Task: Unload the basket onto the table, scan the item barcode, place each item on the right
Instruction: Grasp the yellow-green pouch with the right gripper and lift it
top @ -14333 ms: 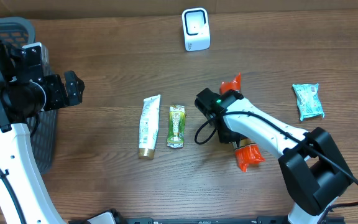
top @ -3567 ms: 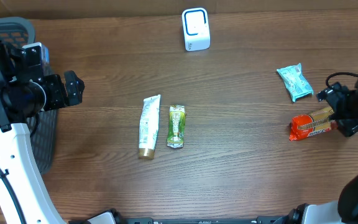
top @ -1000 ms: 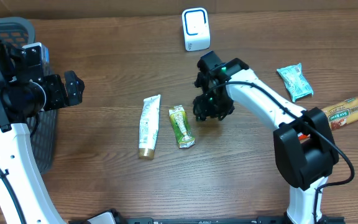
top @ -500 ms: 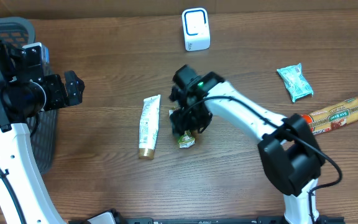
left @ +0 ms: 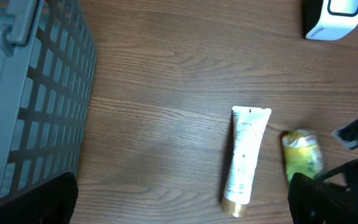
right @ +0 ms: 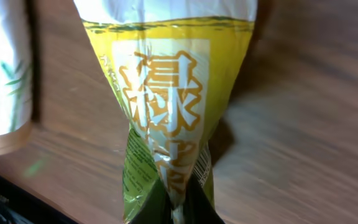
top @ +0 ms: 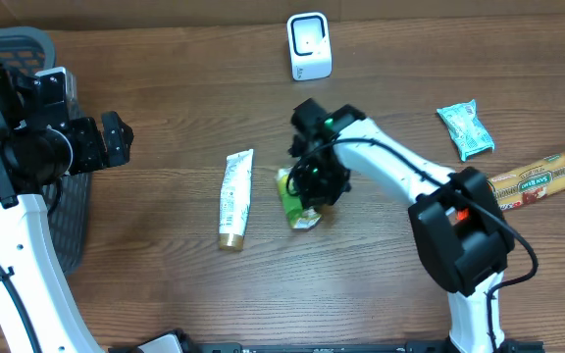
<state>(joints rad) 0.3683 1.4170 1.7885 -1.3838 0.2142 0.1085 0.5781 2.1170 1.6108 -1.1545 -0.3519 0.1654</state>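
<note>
Two grippers over the wooden table (top: 165, 294). On the right gripper (top: 314, 182): jaws pinched tight on the middle of the green-and-yellow packet (top: 300, 204), which sits well below the scanner (top: 309, 46) in the overhead view, slightly tilted. Whether lifted or resting on the wood, cannot tell. On the left gripper (top: 106, 139): fingers spread wide, nothing held, far to the scanner's left. Further left of the scanner, a grey basket (top: 18, 44). Below-left of the scanner, a white tube (top: 234, 198) lying flat. To the scanner's lower right, a teal packet (top: 465, 129); farther out, a long orange pack (top: 542, 176).
</note>
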